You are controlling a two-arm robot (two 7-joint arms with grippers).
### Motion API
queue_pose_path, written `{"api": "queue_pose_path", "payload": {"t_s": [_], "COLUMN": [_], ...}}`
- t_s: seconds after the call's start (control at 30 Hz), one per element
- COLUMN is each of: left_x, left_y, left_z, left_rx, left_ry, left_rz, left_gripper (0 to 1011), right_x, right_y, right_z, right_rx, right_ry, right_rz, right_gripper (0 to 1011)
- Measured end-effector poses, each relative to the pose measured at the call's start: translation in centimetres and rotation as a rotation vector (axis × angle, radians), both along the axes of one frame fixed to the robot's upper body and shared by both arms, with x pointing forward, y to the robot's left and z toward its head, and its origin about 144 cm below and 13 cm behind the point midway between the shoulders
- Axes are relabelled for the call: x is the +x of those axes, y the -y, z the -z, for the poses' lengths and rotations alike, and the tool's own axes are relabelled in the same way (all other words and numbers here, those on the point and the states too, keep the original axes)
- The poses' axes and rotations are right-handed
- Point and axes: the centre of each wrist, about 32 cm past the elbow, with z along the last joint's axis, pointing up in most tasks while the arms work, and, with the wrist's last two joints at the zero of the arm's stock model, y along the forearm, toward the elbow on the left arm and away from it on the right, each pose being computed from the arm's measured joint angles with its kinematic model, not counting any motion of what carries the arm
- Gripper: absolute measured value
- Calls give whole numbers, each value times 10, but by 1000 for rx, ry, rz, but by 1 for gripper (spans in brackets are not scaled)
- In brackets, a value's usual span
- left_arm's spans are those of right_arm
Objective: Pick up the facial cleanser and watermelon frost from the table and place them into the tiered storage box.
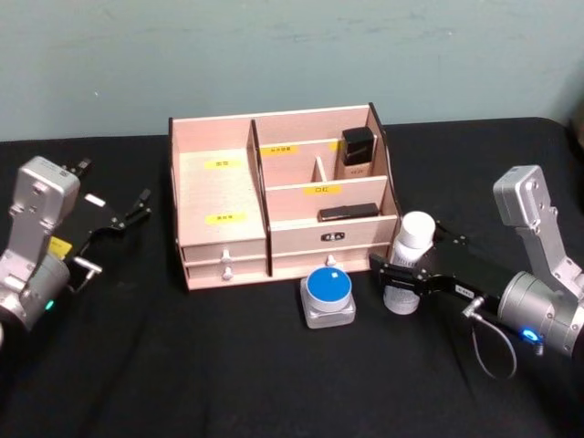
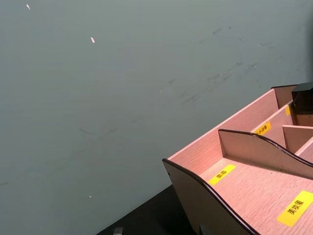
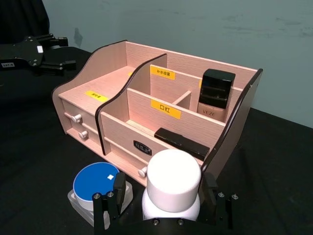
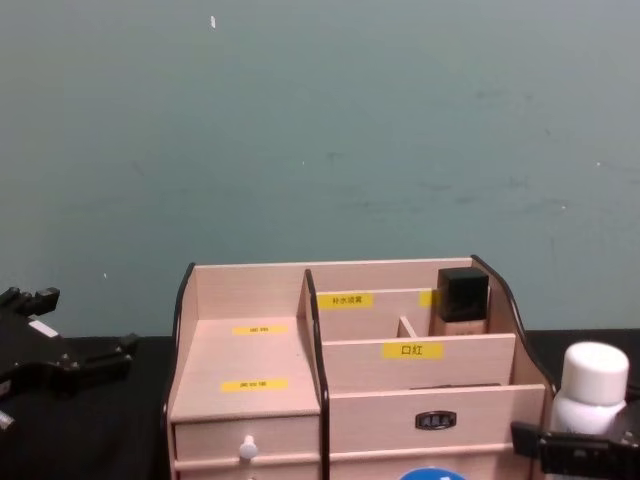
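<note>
**Gripper [image 1: 400, 276] spread around the facial cleanser [image 1: 418, 230]**

I see the right gripper low down by the front right corner of the tiered storage box [image 1: 292, 203]. Its 2 fingers stand on either side of the facial cleanser, a white bottle with a round white cap. In the right wrist view a small gap shows between 1 finger and the bottle, so the claw is spread, not pinching.

The bottle stands upright on the black table [image 1: 228, 365], just beside the box's right wall. The watermelon frost [image 1: 328, 290] is a small clear tub with a blue lid. It sits on the table in front of the box's drawers, near the bottle.

The left gripper [image 1: 117, 182] is off to the left of the box, well apart from it. Its fingers are spread with nothing between them.

Inside the box I see 2 things. A beige bottle [image 1: 358, 151] with a black cap stands in the back right part, and a flat black stick [image 1: 349, 212] lies in the part in front of it.
</note>
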Motion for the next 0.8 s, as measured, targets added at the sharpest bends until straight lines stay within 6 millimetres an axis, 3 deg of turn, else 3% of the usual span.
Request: {"api": "queue_pose_path", "payload": {"t_s": [0.17,0.53,0.8], "left_x": [0,0,0], "left_y": [0,0,0], "left_z": [0,0,0], "left_rx": [0,0,0], "left_ry": [0,0,0], "left_rz": [0,0,0], "left_gripper": [1009,1010,1010], "right_x": [0,-1,-1], "right_y": [0,0,1], "right_z": [0,0,0], "right_rx": [0,1,1], "right_ry": [1,2,3], "right_rz": [0,1,1], "right_gripper": [941,616,591]}}
